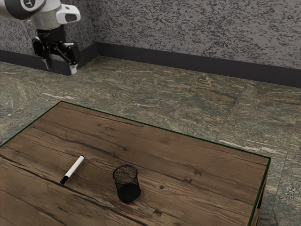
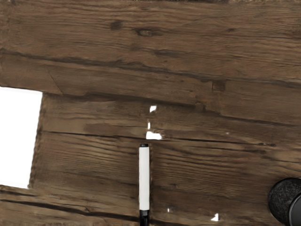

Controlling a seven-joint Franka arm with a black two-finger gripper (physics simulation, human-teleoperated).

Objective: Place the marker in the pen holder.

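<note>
A: Gripper (image 1: pixel 60 67)?
B: Released, fingers well apart, raised at upper left of the exterior view.
A: Marker (image 1: pixel 74 167)?
B: Lying on the table (image 1: pixel 164 150), white barrel, black at both ends, longer black end toward the exterior view's left.
A: Holder (image 1: pixel 129 192)?
B: Black mesh, upright on the wood. Marker outside it, near, the two apart.

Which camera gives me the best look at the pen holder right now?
The exterior view: the pen holder is whole there, upright on the table, its open rim and mesh wall both visible. In the wrist view, part of its dark, round form appears, cut off by the picture's edge.
</note>
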